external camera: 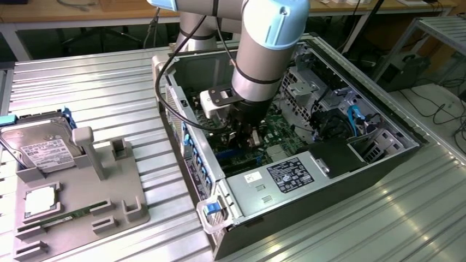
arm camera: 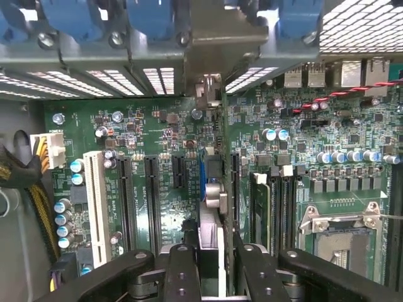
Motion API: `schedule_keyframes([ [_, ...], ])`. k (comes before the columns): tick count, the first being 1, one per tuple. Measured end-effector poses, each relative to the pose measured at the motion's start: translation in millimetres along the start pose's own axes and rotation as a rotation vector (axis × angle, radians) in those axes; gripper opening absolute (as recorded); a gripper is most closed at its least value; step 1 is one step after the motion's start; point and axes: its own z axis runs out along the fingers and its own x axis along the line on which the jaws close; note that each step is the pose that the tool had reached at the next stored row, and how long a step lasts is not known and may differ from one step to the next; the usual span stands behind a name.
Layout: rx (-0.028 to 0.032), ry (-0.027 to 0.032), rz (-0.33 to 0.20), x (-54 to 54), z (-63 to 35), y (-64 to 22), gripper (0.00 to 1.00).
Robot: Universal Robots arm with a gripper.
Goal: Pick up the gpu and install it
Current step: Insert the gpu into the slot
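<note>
The open computer case (external camera: 306, 164) is lying on the ribbed metal table (external camera: 87, 87), the arm is reaching down inside it, and the gripper (arm camera: 211, 251) is clamping its jaws on the gpu (arm camera: 213, 220), holding it edge-on over the green motherboard (arm camera: 157, 145), among the expansion slots

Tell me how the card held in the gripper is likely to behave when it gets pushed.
The card, seen edge-on between the gripper's fingers, looks thin and flat: probably stiff along its length, but apt to tilt sideways. It is likely light for its size. Standing on edge over the green board, it could probably be strained by a crooked push.
</note>
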Motion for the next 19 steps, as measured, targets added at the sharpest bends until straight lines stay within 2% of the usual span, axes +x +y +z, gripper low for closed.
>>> schedule_keyframes([
  [6,0.0,0.0001,0.001,0.2,-0.1,-0.4,0.28],
  [9,0.0001,-0.0001,0.001,0.0,0.2,-5.8,0.28],
  [13,0.0001,0.0006,0.001,0.0,0.2,-7.7,0.28],
  [17,0.0001,0.0009,0.001,-0.4,-3.9,-8.7,0.28],
  [19,0.0002,0.004,0.001,-0.7,-7.0,-9.2,0.28],
])
